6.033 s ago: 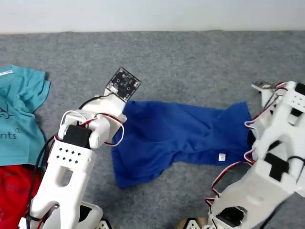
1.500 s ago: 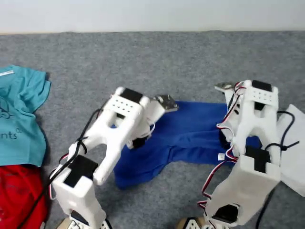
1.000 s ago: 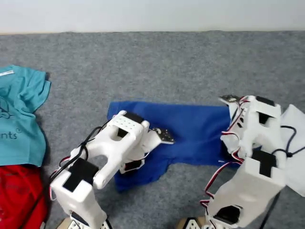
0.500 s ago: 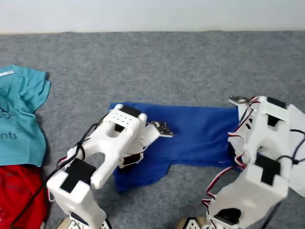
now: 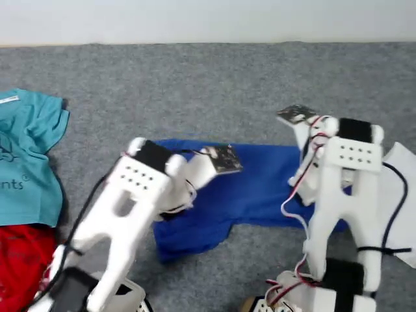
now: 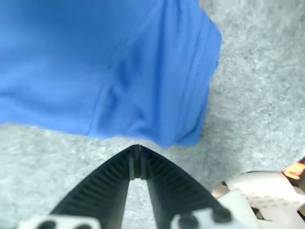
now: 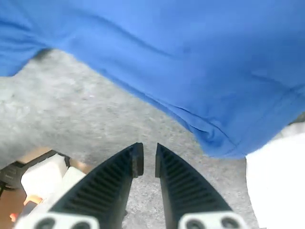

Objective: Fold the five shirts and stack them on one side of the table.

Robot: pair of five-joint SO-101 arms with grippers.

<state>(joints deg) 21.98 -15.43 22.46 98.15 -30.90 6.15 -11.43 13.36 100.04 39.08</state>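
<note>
1. Four shirts can be seen on the grey worktop (image 5: 227, 84). The blue shirt (image 5: 260, 185) lies folded in half in the middle, between the two arms.
2. The teal shirt (image 5: 26, 156) lies at the far left edge of the high view, and the red shirt (image 5: 19, 260) lies just beside it, nearer to the arms' bases.
3. The white shirt (image 5: 400, 188) lies at the right edge, and the end of the blue shirt touches it.
4. The left claw (image 6: 136, 155) is closed, with its fingertips pressed together, and it grips nothing. It hangs over bare worktop, just beside the edge of the blue shirt.
5. The right claw (image 7: 145, 155) has a narrow gap between its fingertips and it grips nothing. It is also over bare worktop, near the hem of the blue shirt, where this hem meets the white shirt.
</note>
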